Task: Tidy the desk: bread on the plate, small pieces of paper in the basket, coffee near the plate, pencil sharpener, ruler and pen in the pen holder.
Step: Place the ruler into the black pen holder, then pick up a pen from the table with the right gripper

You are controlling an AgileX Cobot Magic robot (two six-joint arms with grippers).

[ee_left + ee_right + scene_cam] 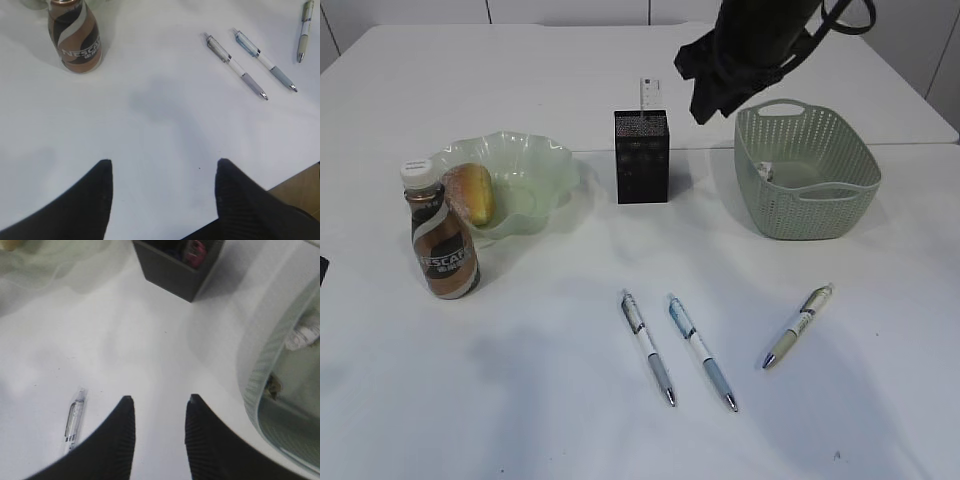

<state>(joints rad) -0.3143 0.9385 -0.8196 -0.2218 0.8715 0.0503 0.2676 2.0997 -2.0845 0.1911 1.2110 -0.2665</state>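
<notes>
Three pens [700,352] lie on the bench, long axes running away, below and left of the right pincer [159,401], seen open and empty.

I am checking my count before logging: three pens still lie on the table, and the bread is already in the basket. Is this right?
Not quite. The three pens do lie on the table, but the bread sits on the green plate, not in the basket. The exterior view shows it.

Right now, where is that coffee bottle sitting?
In the exterior view the coffee bottle stands upright at the table's left, right in front of the green plate holding the bread, well left of the three pens.
</notes>
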